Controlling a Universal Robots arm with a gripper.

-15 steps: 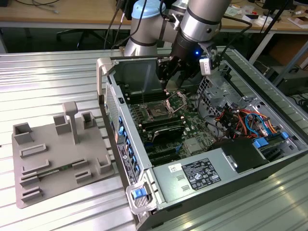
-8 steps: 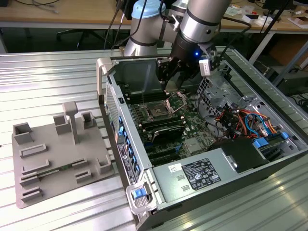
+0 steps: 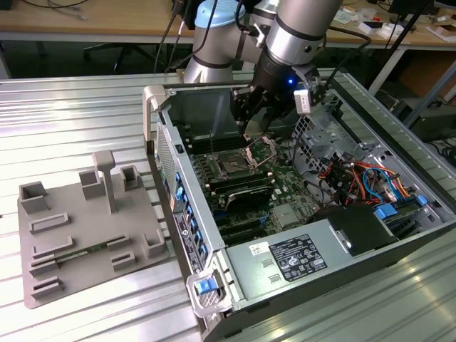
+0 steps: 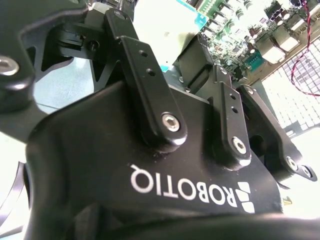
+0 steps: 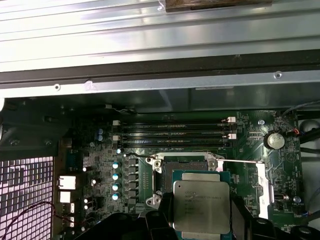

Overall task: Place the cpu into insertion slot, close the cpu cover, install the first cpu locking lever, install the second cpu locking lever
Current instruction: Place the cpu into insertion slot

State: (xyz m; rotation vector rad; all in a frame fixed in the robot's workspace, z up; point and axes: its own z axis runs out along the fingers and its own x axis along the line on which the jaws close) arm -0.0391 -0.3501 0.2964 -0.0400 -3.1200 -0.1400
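In the first wrist view the cpu [image 5: 202, 204], a flat square chip with a dull silver top, sits between my dark fingers [image 5: 161, 214]. My gripper [image 5: 202, 220] is shut on it. The chip hangs just above the open insertion slot [image 5: 186, 162], partly covering it. The cpu cover [image 3: 261, 147] stands swung up at the far side of the socket [image 3: 231, 164]. A thin locking lever [image 5: 242, 161] sticks out beside the socket. In the exterior view my gripper [image 3: 253, 128] hovers inside the computer case over the motherboard. The second wrist view looks along the gripper's black body [image 4: 150, 165].
The case walls [image 3: 178, 178] rise around the motherboard. Memory slots [image 5: 172, 132] lie just past the socket. Coloured cables [image 3: 363, 178] and a power supply [image 3: 299, 260] sit at the exterior view's right. A grey fixture plate [image 3: 85, 235] lies outside the case on the metal table.
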